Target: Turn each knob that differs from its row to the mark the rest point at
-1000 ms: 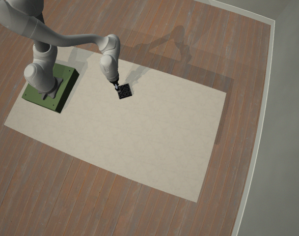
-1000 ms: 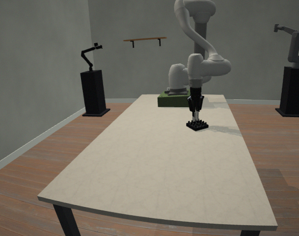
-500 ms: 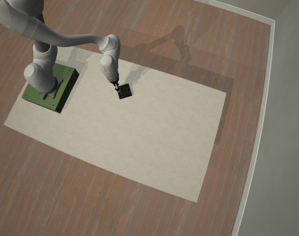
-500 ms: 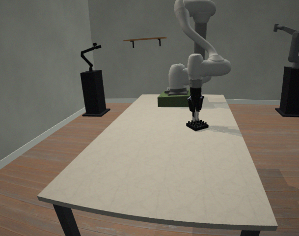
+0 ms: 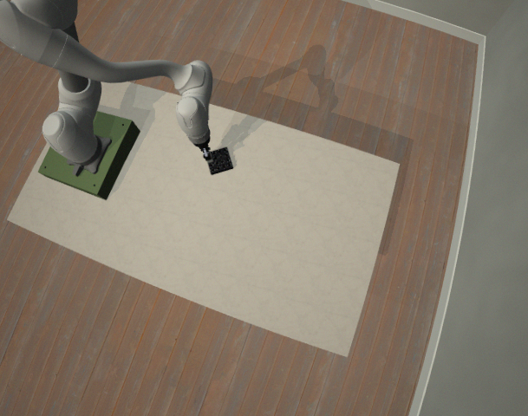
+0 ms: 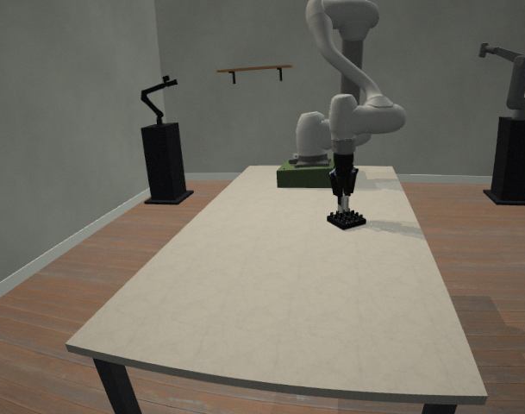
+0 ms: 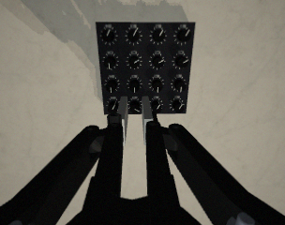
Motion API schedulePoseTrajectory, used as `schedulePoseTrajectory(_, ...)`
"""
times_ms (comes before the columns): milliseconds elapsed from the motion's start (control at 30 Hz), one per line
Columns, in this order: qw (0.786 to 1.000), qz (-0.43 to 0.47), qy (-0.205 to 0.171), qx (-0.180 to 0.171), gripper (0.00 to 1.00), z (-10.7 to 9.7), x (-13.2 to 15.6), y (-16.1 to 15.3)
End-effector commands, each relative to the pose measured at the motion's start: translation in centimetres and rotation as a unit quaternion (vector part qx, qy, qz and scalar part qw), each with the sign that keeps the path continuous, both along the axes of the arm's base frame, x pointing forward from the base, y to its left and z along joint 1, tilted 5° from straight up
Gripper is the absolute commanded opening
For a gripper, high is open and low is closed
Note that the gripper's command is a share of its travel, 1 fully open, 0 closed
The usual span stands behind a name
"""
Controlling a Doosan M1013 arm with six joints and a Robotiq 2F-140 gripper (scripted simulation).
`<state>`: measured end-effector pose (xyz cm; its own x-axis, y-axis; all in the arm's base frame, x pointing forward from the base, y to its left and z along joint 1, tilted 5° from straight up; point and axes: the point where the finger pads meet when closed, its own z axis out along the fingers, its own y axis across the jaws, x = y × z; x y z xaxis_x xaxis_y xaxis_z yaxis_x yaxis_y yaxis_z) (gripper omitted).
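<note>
The black knob box stands on the table with row A nearest my gripper. My gripper is slightly open, pointing down at row A. In the wrist view, knob A3 shows between the fingertips; its line points lower right. I cannot tell how far down the tips reach beside it. Knob C4 points down in the picture, while the other row C lines point right and slightly up. Row B lines point down, row D lines upper right. The fingers partly hide row A.
The pale table carries the box. The green base block of the arm stands behind the box in the exterior view. Two black pedestals with other arms stand off the table.
</note>
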<state>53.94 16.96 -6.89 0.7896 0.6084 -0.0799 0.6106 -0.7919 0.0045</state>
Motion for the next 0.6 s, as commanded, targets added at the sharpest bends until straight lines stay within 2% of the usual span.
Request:
schedulePoseTrajectory(0, 1.0, 0.0, 0.0, 0.0, 0.12, 0.01, 0.0, 0.01)
schedulePoseTrajectory(333, 1.0, 0.0, 0.0, 0.0, 0.12, 0.01, 0.0, 0.01)
schedulePoseTrajectory(367, 1.0, 0.0, 0.0, 0.0, 0.05, 0.01, 0.0, 0.01)
schedulePoseTrajectory(567, 1.0, 0.0, 0.0, 0.0, 0.05, 0.01, 0.0, 0.01)
